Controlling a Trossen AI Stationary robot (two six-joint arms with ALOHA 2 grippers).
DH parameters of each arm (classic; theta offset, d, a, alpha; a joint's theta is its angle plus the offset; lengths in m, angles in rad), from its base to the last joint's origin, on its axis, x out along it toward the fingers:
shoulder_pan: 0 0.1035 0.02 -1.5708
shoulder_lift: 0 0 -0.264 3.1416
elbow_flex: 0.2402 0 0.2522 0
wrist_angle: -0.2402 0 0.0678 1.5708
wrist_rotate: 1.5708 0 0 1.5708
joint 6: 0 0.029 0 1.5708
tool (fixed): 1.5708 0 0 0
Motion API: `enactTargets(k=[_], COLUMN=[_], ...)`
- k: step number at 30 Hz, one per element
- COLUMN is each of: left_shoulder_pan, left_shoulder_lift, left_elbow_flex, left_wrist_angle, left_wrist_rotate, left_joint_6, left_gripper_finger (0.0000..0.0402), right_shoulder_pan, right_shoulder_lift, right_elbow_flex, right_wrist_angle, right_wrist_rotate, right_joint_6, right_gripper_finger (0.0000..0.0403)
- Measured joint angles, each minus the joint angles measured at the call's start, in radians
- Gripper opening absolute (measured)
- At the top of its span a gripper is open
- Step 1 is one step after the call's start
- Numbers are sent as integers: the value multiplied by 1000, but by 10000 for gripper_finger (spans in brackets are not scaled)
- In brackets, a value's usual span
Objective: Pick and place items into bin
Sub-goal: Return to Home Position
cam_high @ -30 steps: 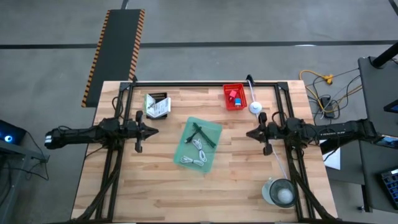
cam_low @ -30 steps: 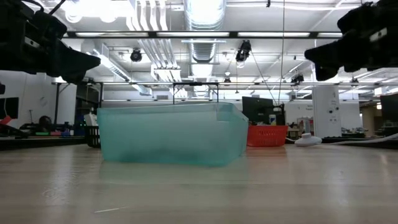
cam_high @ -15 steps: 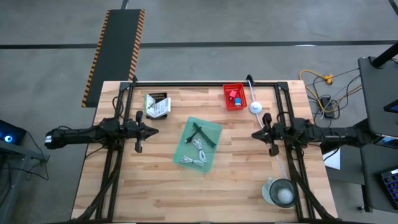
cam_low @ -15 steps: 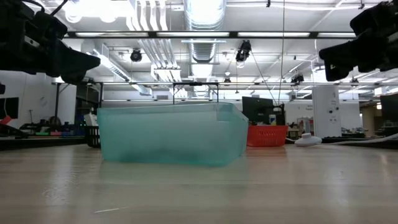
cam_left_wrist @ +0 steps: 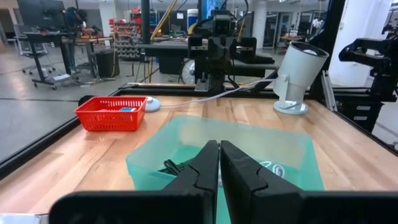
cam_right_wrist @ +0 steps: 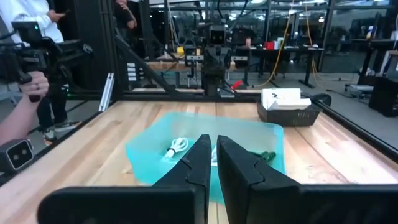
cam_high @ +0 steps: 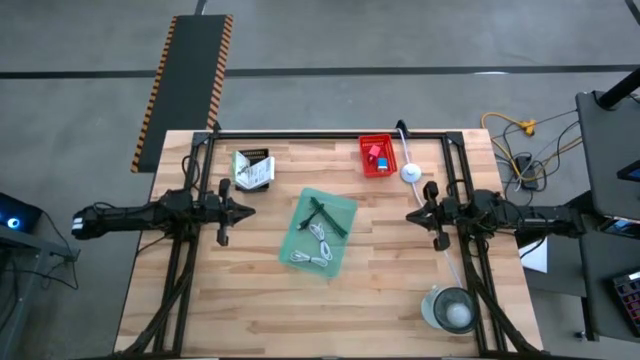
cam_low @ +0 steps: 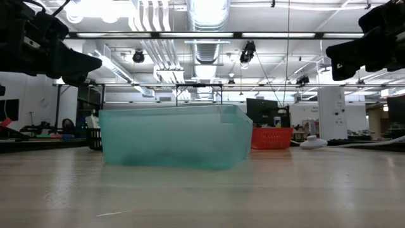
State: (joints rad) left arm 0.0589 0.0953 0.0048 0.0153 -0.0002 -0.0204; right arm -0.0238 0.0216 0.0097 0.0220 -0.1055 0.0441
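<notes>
Wooden bench [cam_high: 250, 300] planks carry everything, with a dark arm reaching in level from each side. The left gripper [cam_high: 244, 209] hangs above the bench near its left edge, pointing toward the middle. In its wrist view the fingers [cam_left_wrist: 198, 171] lie almost together with only a thin slit between them, holding nothing. The right gripper [cam_high: 409, 215] hangs likewise near the right edge, its fingers [cam_right_wrist: 196, 162] just as narrow and bare.

Between the two, at the middle of the bench, stands the teal bin [cam_high: 322, 232], translucent and turned slightly askew. A red basket [cam_high: 377, 157] sits by the far edge, right of the middle. A black tray [cam_high: 254, 168] stands toward the far left corner, with white packets [cam_high: 258, 176] in it. An upright white cylinder [cam_high: 450, 309] stands near the near right corner. A round white puck [cam_high: 410, 173] lies just beside the red basket.

Inside the teal bin lie white coiled cables [cam_high: 317, 247] and a dark green cable [cam_high: 326, 216]. A blue piece [cam_high: 373, 152] rests in the red basket.
</notes>
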Motion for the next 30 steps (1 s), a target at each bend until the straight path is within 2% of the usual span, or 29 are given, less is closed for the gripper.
enactTargets(k=[30], left_shoulder_pan=[0], left_shoulder_lift=[9], left_elbow_flex=[2], left_wrist_angle=[6], left_wrist_rotate=[0], left_joint_6=[0], left_gripper_finger=[0], right_shoulder_pan=[0], right_shoulder_lift=[2], right_elbow_flex=[0], right_wrist_angle=[26], right_wrist_rotate=[0], right_joint_6=[5], right_gripper_finger=[18])
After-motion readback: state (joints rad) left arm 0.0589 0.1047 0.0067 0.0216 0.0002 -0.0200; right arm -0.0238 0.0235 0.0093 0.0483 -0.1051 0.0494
